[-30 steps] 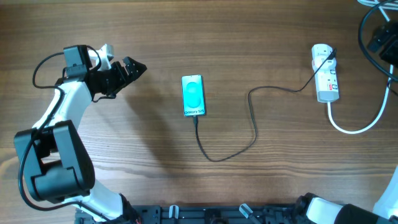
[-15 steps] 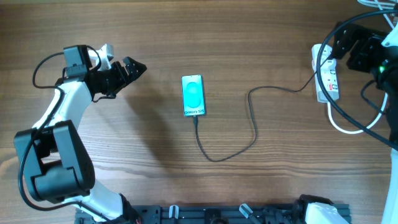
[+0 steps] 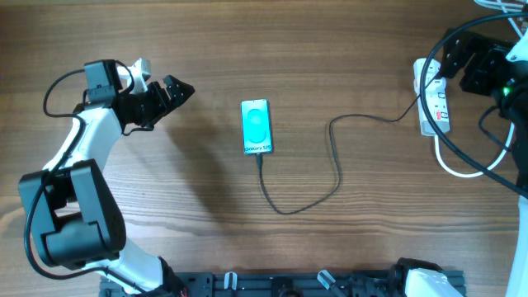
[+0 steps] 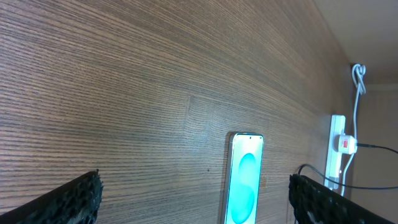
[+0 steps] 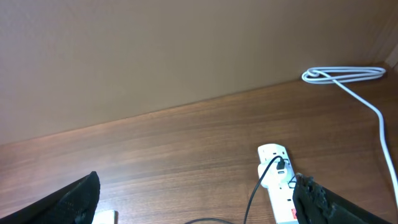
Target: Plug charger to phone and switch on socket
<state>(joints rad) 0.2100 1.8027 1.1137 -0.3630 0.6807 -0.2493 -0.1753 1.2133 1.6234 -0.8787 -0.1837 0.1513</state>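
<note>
Closest to the base, the charger (image 3: 334,165) loops its slack on the near side of the phone (image 3: 257,126), same shape as a second ago. The connector sits at the phone's near end. It looks seated, but I can't confirm that from overhead. The phone screen is lit teal and the phone hasn't shifted.

The left gripper (image 3: 180,89) is well left of the phone and slightly beyond it. Its fingers are spread wide with nothing in them. It hasn't moved in the last second, so it looks parked.

The change is far right of the phone. A second ago the socket (image 3: 435,107) lay there alone. Half a second ago the right arm had swung in over it, and it has held that pose since. The right gripper (image 5: 198,202) has its fingers wide apart and empty. Its wrist view shows the socket's end with the black plug (image 5: 281,172) in it, close to one finger and not centred between them.

My read is that the plug-in step looks done and the right arm is staging for the switch. The red marks (image 3: 446,123) sit on the socket's nearer half, but I can't tell which one is the switch. With the jaws this wide, the press likely comes from one fingertip. The main risks are shoving the light strip sideways or snagging the charger lead where it enters the socket.
</note>
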